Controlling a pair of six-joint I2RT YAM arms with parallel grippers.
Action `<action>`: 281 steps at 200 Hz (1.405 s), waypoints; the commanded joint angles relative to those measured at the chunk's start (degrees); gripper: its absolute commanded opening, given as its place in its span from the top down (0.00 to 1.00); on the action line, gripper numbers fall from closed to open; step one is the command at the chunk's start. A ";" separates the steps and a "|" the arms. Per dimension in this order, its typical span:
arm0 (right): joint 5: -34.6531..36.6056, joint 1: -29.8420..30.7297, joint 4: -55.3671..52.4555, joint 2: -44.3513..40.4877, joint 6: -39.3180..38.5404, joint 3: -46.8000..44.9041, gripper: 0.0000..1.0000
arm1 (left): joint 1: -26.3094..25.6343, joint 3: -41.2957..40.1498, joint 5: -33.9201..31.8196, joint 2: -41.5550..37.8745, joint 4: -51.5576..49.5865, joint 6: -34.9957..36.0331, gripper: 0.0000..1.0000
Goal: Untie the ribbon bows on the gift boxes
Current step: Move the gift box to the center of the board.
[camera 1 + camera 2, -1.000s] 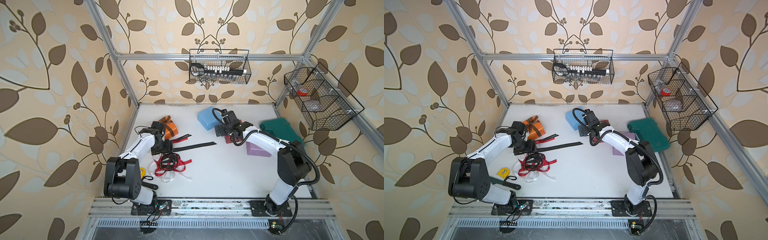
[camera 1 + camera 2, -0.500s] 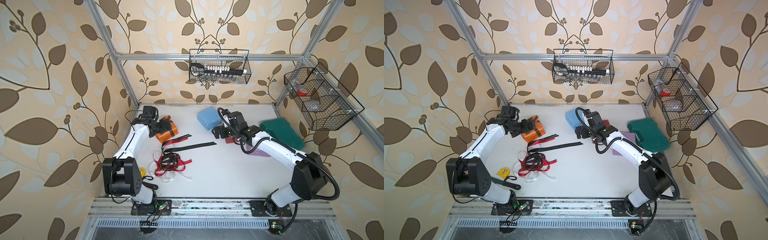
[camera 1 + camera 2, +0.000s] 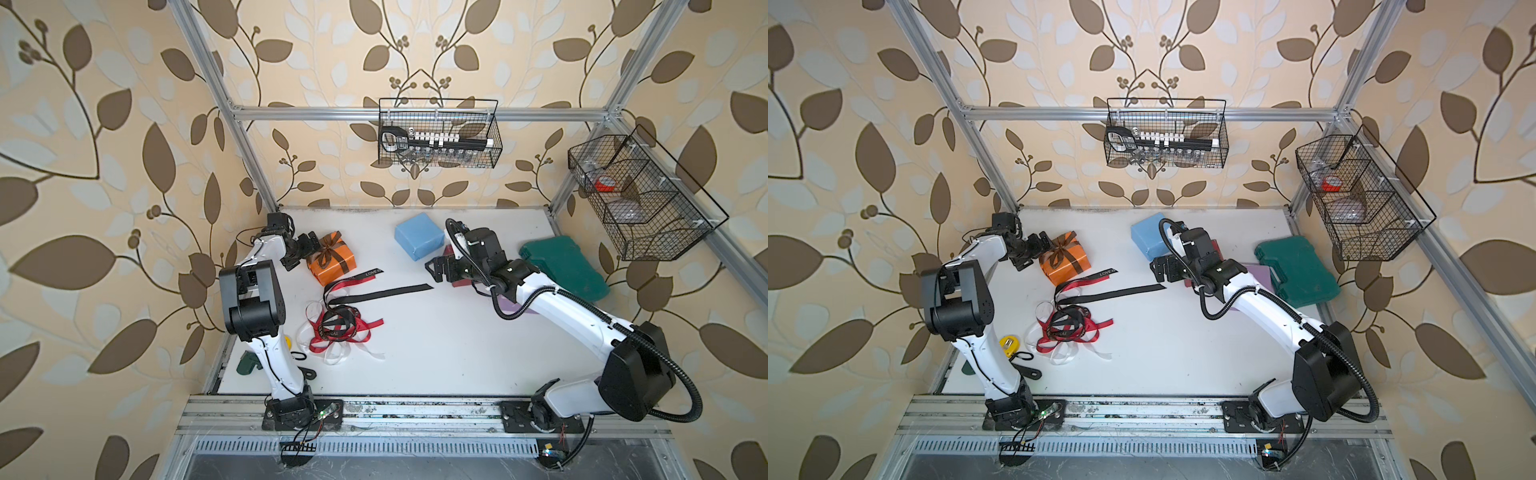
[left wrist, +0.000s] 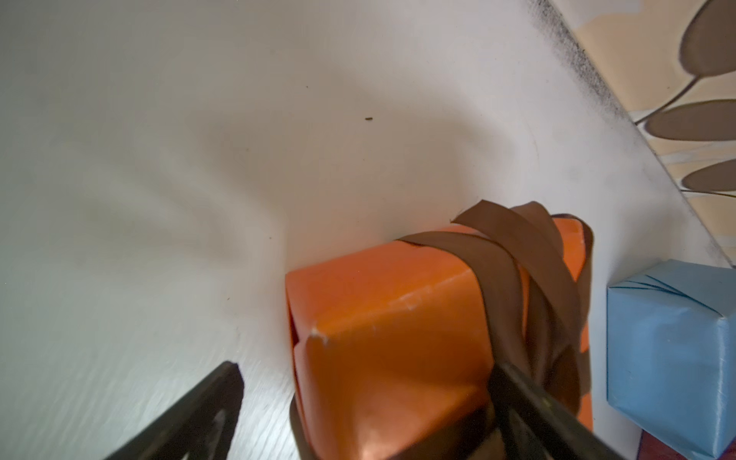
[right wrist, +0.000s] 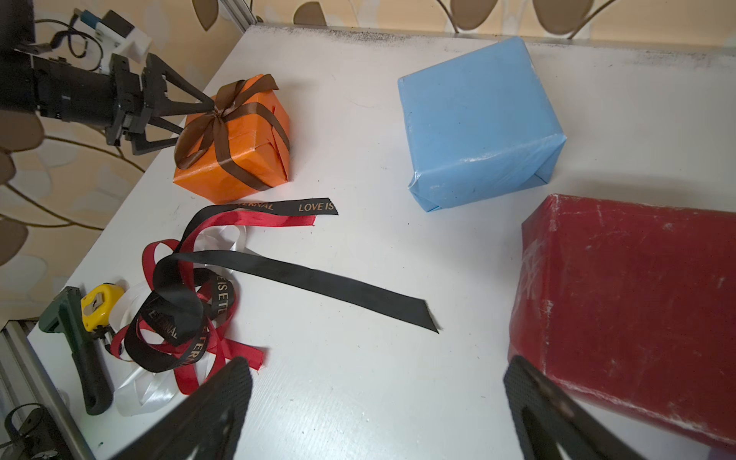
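Seen from above, my left gripper (image 3: pixel 312 248) stands wide open at the orange box (image 3: pixel 332 266), at 10 o'clock on the white table (image 3: pixel 457 353). It grips nothing. The left wrist view adds that the box's corner lies between the fingers (image 4: pixel 509 390). The right wrist view puts 1 fingertip at the knot of the brown ribbon (image 5: pixel 223 119), which is tied in a bow.

My right gripper (image 3: pixel 432 269) hangs wide open and empty near the table's middle. Its wrist view shows the dark red box (image 5: pixel 637 298) plainly, while in both top views the arm covers most of it. The lilac box (image 3: pixel 1260 276) shows only from above, at 3 o'clock. The light blue box (image 3: pixel 419 235) sits at 12 o'clock.

That makes 4 boxes, 1 with a bow. 3 loose ribbons lie tangled at 8 o'clock: 1 black ribbon (image 5: pixel 330 284), 1 red ribbon (image 5: pixel 259 219) and 1 white ribbon (image 5: pixel 143 390).
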 commanded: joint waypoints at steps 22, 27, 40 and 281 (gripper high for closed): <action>0.48 0.10 -1.31 -0.70 -0.89 -1.69 0.01 | -3.44 -3.03 12.96 -0.17 11.11 -0.30 0.01; 0.47 0.09 -1.31 -0.67 -0.87 -1.67 0.01 | -4.23 -3.85 13.54 -0.52 11.85 -0.45 0.01; 0.74 0.03 -1.31 -0.59 -0.88 -1.77 0.01 | -6.47 -5.93 14.33 -1.57 13.66 -1.32 0.01; -8.10 -1.39 -0.60 1.83 2.24 -6.66 0.55 | -38.41 -19.01 13.29 -10.79 14.45 -6.46 0.01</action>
